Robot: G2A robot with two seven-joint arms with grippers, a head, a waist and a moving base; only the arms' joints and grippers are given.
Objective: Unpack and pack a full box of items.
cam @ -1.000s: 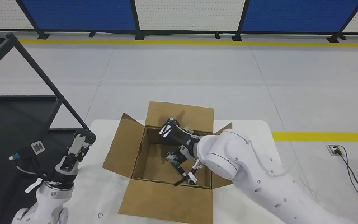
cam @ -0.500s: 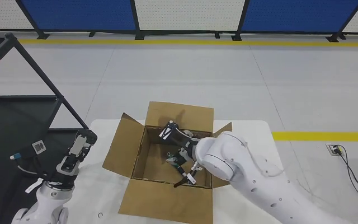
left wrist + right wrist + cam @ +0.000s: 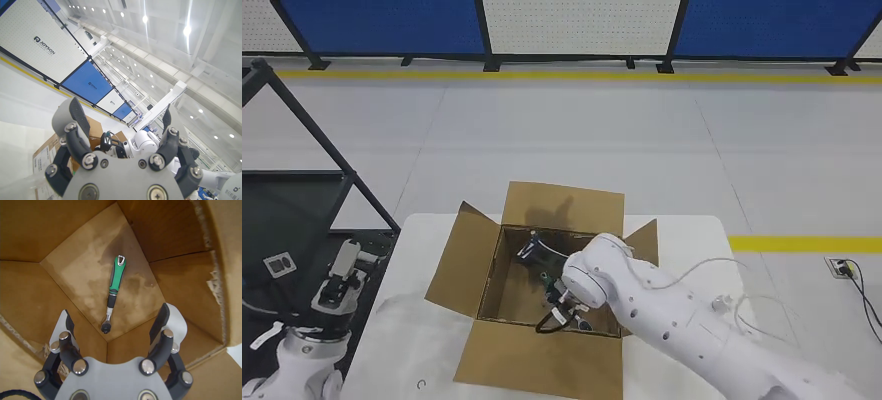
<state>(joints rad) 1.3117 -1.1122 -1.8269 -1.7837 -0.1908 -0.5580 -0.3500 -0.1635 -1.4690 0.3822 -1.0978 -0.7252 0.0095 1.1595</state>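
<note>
A brown cardboard box [image 3: 542,362] sits open on a white table [image 3: 412,340]. All of its flaps are folded out to the sides. Down on the floor of the box lies a wrench [image 3: 113,289] with a green handle and a shiny metal head. It lies flat. Its head is close to one corner of the box, where two walls meet, and its handle points away toward the middle of the box floor.

The right gripper [image 3: 116,313] hangs inside the top of the box, up above the wrench and not touching it. Its two fingers are spread wide apart and there is nothing between them.

The left gripper [image 3: 122,106] is well away from the box, out past the edge of the table on the left arm's side. It is tipped up toward the ceiling. Its fingers are spread wide too, and it holds nothing.

A black cart [image 3: 292,220] stands near the left gripper, on that same side of the box.
</note>
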